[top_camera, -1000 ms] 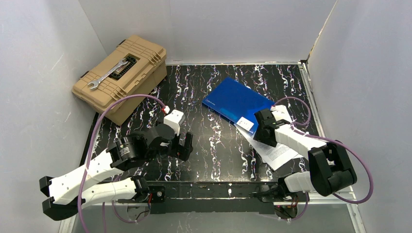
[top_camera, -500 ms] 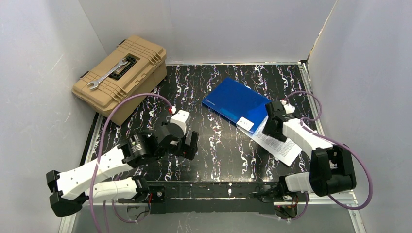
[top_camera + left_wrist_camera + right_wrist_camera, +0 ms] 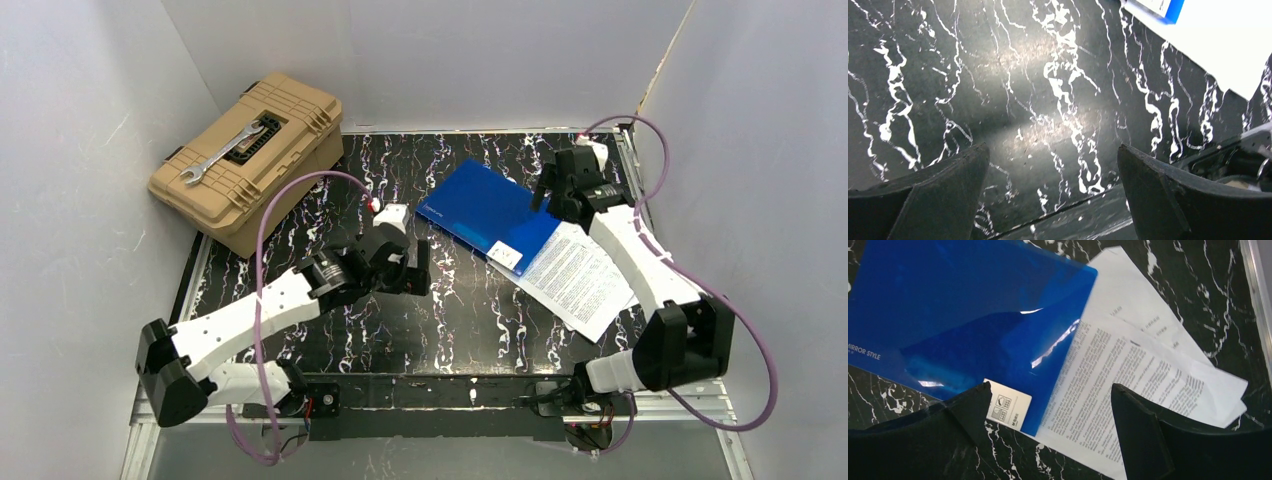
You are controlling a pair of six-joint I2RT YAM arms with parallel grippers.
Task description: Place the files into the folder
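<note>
The blue folder [image 3: 487, 213] lies flat on the black marbled table, right of centre, with its white label [image 3: 507, 255] at the near corner. The files [image 3: 583, 275], white printed sheets, lie fanned out to its near right, their left edge under the folder's edge. My right gripper [image 3: 556, 196] is open and empty, raised over the folder's far right corner. Its wrist view shows its open gripper [image 3: 1050, 386] above the folder [image 3: 963, 315] and the files [image 3: 1133, 365]. My left gripper [image 3: 410, 275] is open and empty over bare table left of the folder. In its wrist view its gripper [image 3: 1051, 147] is open, with the folder corner [image 3: 1168, 10] and a sheet [image 3: 1228, 45] at the top right.
A tan toolbox [image 3: 250, 160] with a wrench [image 3: 225, 152] on its lid stands at the back left. White walls close in the table on three sides. A metal rail [image 3: 1255, 285] runs along the table's right edge.
My right arm has lifted and swung from the folder's label corner to its far right corner, uncovering the files. My left arm has reached forward and right toward the table's middle.
</note>
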